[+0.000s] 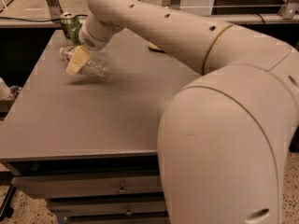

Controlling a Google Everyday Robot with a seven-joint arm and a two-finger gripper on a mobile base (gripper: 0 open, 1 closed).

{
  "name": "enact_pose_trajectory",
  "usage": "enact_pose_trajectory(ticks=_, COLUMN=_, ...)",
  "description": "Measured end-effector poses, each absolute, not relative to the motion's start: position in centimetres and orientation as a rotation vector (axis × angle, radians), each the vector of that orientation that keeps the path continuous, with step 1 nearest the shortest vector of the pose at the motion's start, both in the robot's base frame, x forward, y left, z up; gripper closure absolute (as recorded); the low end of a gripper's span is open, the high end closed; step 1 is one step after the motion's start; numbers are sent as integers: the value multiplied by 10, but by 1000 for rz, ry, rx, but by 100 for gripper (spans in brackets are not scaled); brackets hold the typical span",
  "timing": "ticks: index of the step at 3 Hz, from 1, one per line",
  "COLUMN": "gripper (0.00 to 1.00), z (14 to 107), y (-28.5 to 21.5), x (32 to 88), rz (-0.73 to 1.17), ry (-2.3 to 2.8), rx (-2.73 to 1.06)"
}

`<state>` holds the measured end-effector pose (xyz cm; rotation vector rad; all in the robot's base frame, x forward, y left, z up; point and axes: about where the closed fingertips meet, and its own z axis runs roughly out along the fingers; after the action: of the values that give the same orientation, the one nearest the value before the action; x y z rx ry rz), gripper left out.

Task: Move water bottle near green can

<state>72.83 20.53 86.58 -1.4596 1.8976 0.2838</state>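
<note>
The water bottle, clear ribbed plastic with its white cap pointing left, lies on its side just over the far left part of the grey table, with a shadow under it. My gripper reaches down from the big white arm, and a tan finger lies across the bottle's neck end, with the jaws wide open. The green can stands upright at the table's far left corner, a short way behind the bottle's cap.
A pale yellowish object lies on the far side of the table, mostly hidden by the arm. A white object sits off the table's left edge. Drawers are under the tabletop. My arm covers the right half of the view.
</note>
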Motion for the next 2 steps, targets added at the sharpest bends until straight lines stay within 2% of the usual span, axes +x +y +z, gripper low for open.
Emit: enact_pose_trajectory(ticks=2, gripper=0, z=873, y=201, x=739, rz=242, ry=1890, rx=-1440)
